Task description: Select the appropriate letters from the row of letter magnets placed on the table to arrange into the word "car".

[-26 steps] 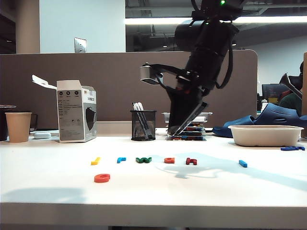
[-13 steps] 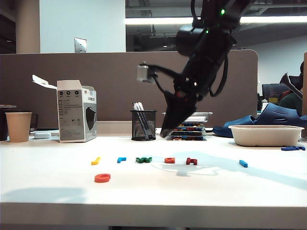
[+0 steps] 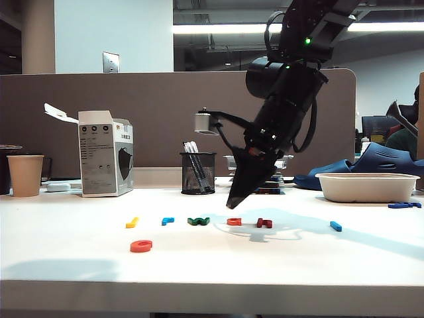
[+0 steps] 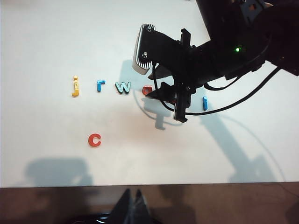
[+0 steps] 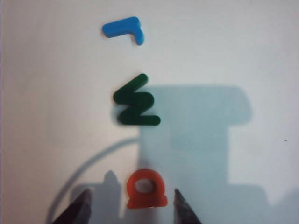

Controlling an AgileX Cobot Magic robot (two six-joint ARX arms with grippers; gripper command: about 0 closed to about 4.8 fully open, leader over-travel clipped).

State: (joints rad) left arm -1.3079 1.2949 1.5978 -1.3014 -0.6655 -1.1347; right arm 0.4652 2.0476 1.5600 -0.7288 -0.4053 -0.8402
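1. Right wrist view: my right gripper (image 5: pixel 131 205) is part open, holding nothing, one finger each side of the orange-red letter (image 5: pixel 146 188).
2. My left gripper (image 4: pixel 132 205) looks closed, off the table (image 4: pixel 46 46).

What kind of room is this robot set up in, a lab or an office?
Most likely an open-plan office: a white desk backed by a grey partition, a mesh pen holder, a paper cup, ceiling strip lights.
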